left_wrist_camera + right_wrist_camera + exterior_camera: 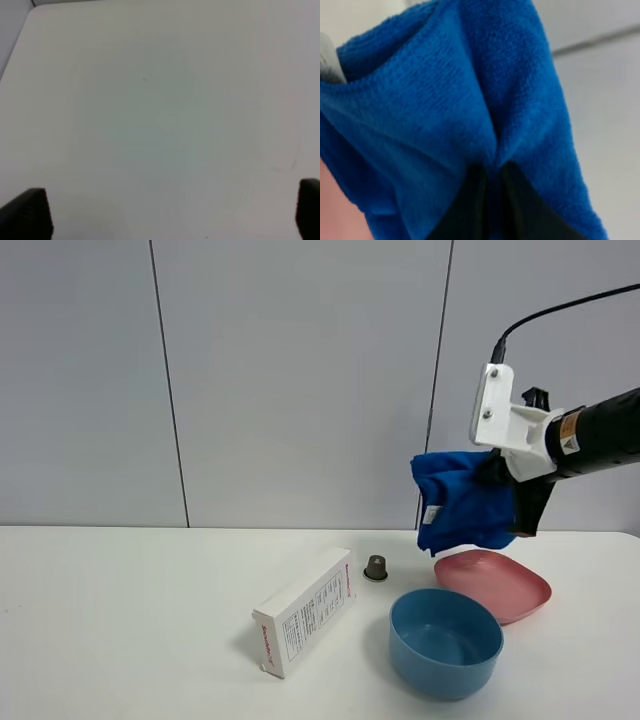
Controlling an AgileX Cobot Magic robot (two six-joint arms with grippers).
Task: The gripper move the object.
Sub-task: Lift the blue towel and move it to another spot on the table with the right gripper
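The royal-blue fuzzy towel (pixel 462 500) hangs rumpled in the air above the pink plate (pixel 495 583) at the right. My right gripper (pixel 497 473) is shut on the towel, pinching a fold of it; the right wrist view shows the towel (pixel 460 115) filling the frame with the two black fingers (pixel 472 205) closed on it. My left gripper (pixel 165 215) is open over bare white table, with only its two black fingertips (pixel 27 212) showing at the frame's corners. The left arm is outside the exterior view.
A light-blue plastic bowl (pixel 445 642) stands at the front right, next to the pink plate. A white box (pixel 305 611) lies on the table's middle. A small dark cup-shaped thing (pixel 376 567) stands behind it. The white table (pixel 120 620) stretches left.
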